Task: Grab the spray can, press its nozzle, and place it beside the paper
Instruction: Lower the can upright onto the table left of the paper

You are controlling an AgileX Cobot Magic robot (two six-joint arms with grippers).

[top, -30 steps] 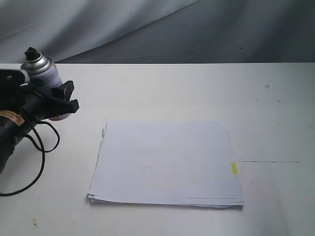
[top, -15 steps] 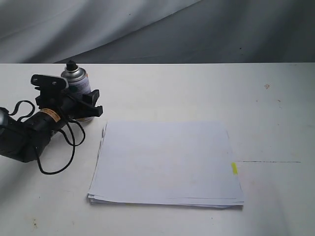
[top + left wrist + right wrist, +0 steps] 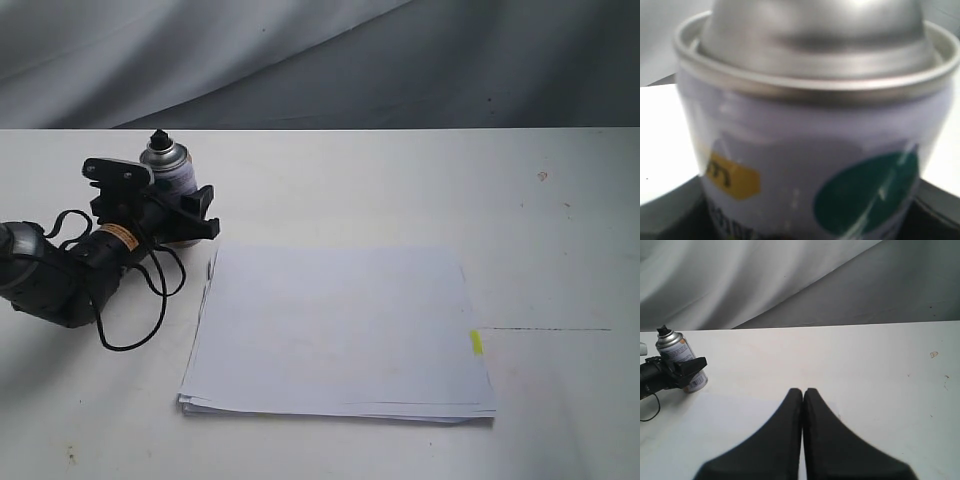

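Observation:
The spray can (image 3: pixel 170 175) stands upright just off the far left corner of the paper (image 3: pixel 335 330), its black nozzle (image 3: pixel 157 137) on top. My left gripper (image 3: pixel 178 220) is shut on the can's lower body, and its fingers hide the can's base. In the left wrist view the can (image 3: pixel 810 150) fills the frame with its silver dome and its teal and orange marks. A yellow tab (image 3: pixel 476 343) shows on the paper's right edge. My right gripper (image 3: pixel 803 390) is shut and empty, far from the can (image 3: pixel 680 362), and is out of the exterior view.
The left arm's black cable (image 3: pixel 130 330) loops on the white table (image 3: pixel 400 190) left of the paper. A grey cloth backdrop (image 3: pixel 300 60) hangs behind the table's far edge. A thin dark line (image 3: pixel 545 329) marks the tabletop to the right of the paper.
My left gripper has carried the can rightward and lower, from the far left edge of the view to beside the paper's far left corner. The paper has not moved.

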